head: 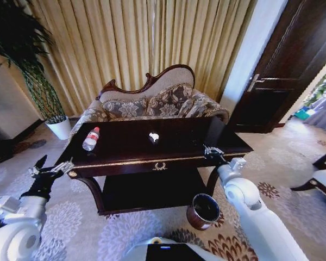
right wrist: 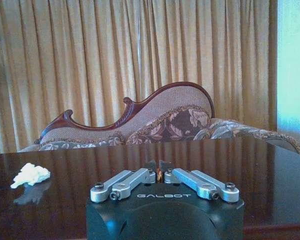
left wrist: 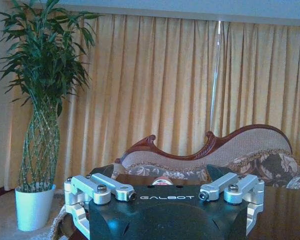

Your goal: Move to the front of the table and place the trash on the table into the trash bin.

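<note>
Presently parked before table (head: 125,142); right gripper (head: 211,152), fingers pinched on orange scrap (right wrist: 159,175) at right front edge. Left gripper (head: 50,170) open, lower left. Bottle (head: 91,139), paper wad (head: 154,137) remaining. Next: carry scrap over bin (head: 202,211), bottom centre-right.

left hand (left wrist: 166,196) open | table (left wrist: 285,210) beyond | potted plant (left wrist: 37,125) | sofa (left wrist: 215,155) | curtains (left wrist: 155,85)

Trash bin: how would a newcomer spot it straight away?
Start at the long dark glossy wooden table before the sofa. On the patterned carpet beneath its front right corner stands the small round reddish-brown trash bin. Unlike the white plant pot, it holds no plant.
</note>
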### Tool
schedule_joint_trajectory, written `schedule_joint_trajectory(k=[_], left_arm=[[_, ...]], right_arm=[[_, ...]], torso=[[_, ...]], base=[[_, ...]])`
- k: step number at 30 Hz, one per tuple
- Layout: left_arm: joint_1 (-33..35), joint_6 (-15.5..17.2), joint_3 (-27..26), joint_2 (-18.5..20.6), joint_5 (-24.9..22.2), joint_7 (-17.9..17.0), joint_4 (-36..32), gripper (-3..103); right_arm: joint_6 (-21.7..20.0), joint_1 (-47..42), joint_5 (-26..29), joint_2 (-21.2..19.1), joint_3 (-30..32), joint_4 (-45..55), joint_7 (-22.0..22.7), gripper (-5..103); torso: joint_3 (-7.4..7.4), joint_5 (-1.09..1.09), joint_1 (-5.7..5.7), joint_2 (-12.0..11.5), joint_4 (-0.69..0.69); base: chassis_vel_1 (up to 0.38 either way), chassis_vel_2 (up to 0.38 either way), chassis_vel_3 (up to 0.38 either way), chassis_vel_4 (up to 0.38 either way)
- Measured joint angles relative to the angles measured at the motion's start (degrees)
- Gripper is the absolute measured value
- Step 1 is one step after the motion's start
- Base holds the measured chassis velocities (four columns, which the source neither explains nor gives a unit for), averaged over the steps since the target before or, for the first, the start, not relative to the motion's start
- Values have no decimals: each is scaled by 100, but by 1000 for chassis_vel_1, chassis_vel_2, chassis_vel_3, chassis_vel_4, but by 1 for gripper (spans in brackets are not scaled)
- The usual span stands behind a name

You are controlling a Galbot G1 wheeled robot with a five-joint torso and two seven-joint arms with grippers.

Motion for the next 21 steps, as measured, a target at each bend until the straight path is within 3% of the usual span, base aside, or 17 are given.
schedule_joint_trajectory(k=[21], left_arm=[[29,-59,-17,-46,-1,32,15,100]], right_arm=[[68,-21,-53,52,-49,-93,-27,3]], torso=[[0,0,-1,0,-1]], base=[[99,-100,-100,100]])
